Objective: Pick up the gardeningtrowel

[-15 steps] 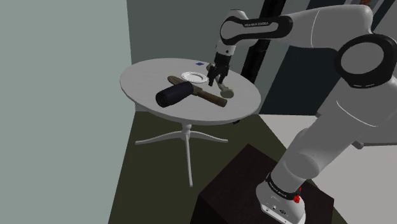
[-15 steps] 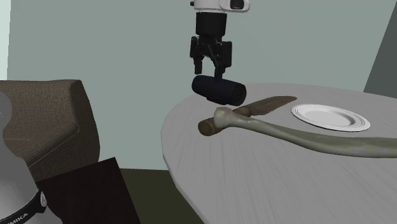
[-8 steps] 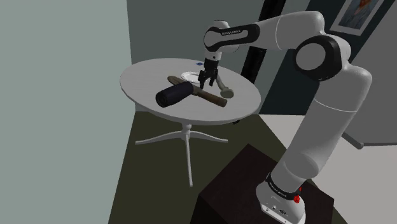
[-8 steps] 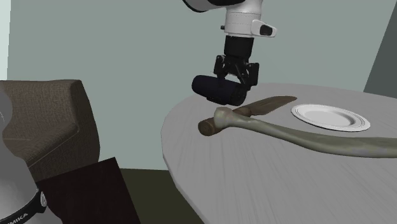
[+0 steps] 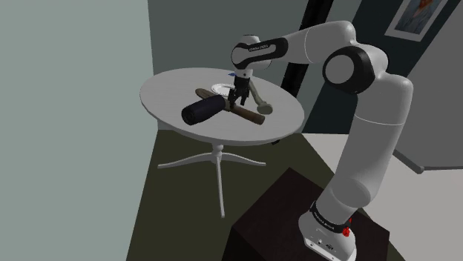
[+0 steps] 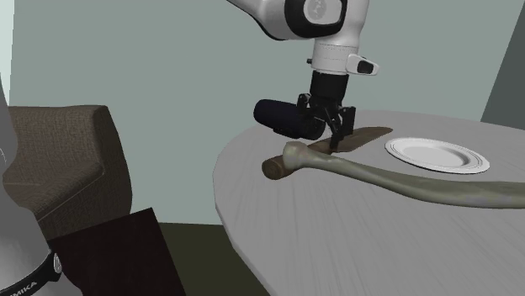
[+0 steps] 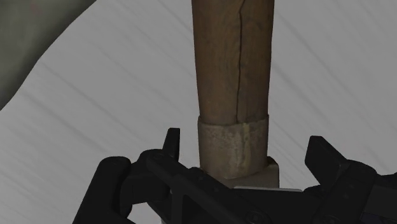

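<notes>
Against the frames from half a second and a second ago, we see the gripper (image 6: 333, 136) lower and further toward the second exterior view's right. It is now down at the gardening trowel (image 6: 363, 135), just beside the dark cylinder (image 6: 286, 118) instead of above it. In the shoulder view the arm has folded further over the round grey table (image 5: 171, 89). The trowel, the cylinder, the white plate (image 6: 437, 155) and the long bone-shaped thing (image 6: 404, 181) lie where they lay before.

The trowel lies flat on the table, with the bone-shaped thing beside it near its brown butt end.

The wrist view gives us what the two outer views hide. There the gripper (image 7: 247, 147) stands open, one black finger on each side of the trowel's (image 7: 234, 63) pale collar, where the cracked wooden handle begins. A gap remains on both sides, so nothing is grasped. The second exterior view, in turn, shows the gripper (image 5: 239, 100) between the cylinder (image 5: 202, 111) and the plate (image 5: 222, 89).
</notes>
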You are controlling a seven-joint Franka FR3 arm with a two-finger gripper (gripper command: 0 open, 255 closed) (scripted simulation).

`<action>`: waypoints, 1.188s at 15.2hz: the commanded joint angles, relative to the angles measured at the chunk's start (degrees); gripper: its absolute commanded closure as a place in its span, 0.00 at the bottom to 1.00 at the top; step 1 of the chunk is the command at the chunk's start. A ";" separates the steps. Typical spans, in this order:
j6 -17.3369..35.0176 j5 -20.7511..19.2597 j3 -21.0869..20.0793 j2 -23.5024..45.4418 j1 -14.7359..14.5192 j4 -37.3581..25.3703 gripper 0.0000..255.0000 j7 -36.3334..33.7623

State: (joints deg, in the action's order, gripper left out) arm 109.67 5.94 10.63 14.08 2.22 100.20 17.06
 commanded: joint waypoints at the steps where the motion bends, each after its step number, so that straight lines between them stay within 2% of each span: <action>1: 1.49 0.15 -0.03 0.51 0.02 0.97 0.00 0.16; 3: 1.89 0.19 -0.04 0.64 0.02 1.25 0.00 0.20; 4: 1.90 0.20 -0.05 0.71 0.02 1.19 1.00 0.19; 13: 1.89 0.19 -0.05 0.64 0.02 1.24 1.00 0.20; 18: -1.61 -0.12 0.04 -0.39 0.01 -1.26 1.00 -0.14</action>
State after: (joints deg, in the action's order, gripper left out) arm 108.81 5.89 10.66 13.92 2.24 99.55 17.01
